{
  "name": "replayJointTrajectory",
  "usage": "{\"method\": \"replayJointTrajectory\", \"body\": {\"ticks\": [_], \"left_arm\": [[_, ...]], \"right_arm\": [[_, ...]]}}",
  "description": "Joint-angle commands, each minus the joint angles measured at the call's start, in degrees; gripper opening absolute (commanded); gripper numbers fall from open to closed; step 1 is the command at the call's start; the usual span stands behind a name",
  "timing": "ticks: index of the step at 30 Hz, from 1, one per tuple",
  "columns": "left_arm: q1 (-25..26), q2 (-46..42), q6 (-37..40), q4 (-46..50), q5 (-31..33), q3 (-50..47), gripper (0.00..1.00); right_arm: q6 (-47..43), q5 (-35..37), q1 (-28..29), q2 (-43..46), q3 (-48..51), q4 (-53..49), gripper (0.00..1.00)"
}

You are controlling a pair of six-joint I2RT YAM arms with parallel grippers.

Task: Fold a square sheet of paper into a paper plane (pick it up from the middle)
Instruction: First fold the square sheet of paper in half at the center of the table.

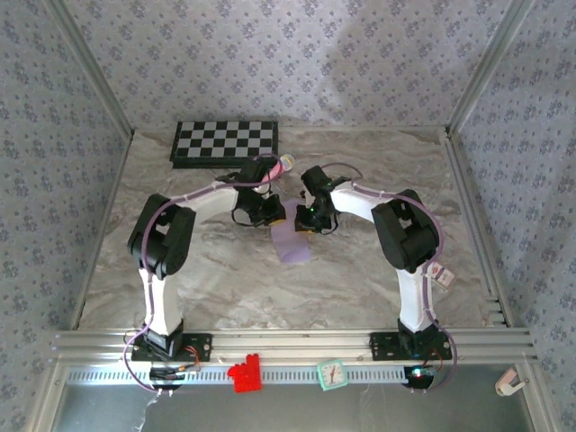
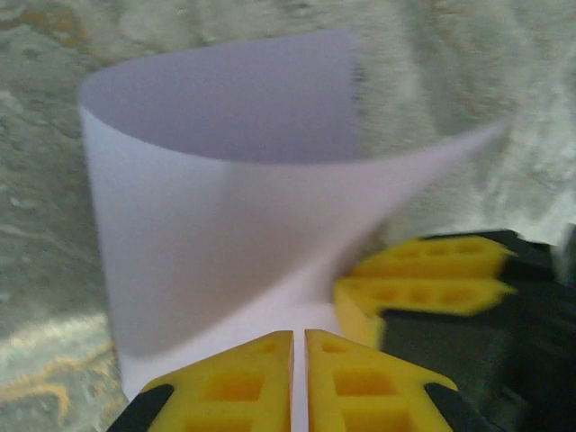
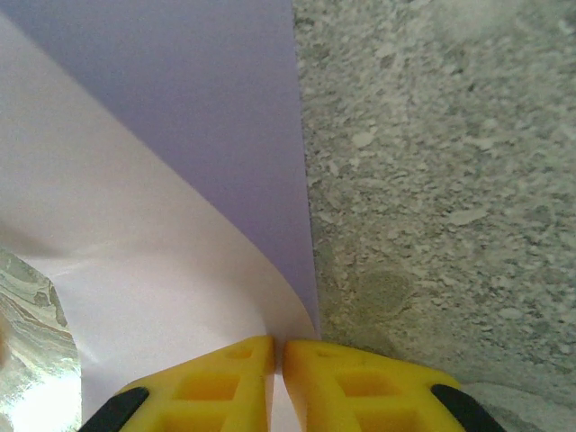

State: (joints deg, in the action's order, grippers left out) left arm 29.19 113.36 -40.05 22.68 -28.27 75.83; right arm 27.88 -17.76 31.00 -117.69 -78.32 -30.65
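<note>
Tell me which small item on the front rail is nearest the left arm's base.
The red block, leftmost of the three; the teal clock sits further right, and the pale hook lies at the far right end.

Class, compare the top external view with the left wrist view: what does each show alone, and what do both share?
Top external adds the checkered board at the far edge, a pink toy microphone, and a red block and small clock by the near rail. Left wrist adds close detail: the left gripper shut over the sheet of paper, which bows up in a curl. Both show that lavender sheet held between the left gripper and right gripper over the marble table.
</note>
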Motion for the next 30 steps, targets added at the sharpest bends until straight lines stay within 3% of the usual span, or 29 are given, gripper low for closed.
{"method": "replayJointTrajectory", "body": {"ticks": [1, 12, 20, 25, 30], "left_arm": [[-2.89, 3.02, 1.88, 0.55, -1.0, -0.31, 0.12], [-10.25, -0.5, 7.48, 5.42, 3.27, -2.27, 0.11], [-5.32, -6.62, 5.51, 1.44, -0.92, -3.06, 0.12], [-2.7, -1.81, 3.45, -0.26, -2.66, 0.29, 0.12], [-2.94, 3.48, 3.36, 0.63, 0.02, 4.15, 0.11]], "right_arm": [[-1.92, 13.76, -1.78, -7.56, 4.27, -8.92, 0.2], [-2.56, 14.41, -2.09, -7.64, 4.95, -8.77, 0.2], [-2.41, 14.5, -2.09, -7.95, 5.1, -8.52, 0.2], [-2.39, 14.41, -2.0, -8.41, 5.35, -8.43, 0.2], [-2.39, 14.68, -2.0, -8.39, 5.68, -8.34, 0.2]]}}
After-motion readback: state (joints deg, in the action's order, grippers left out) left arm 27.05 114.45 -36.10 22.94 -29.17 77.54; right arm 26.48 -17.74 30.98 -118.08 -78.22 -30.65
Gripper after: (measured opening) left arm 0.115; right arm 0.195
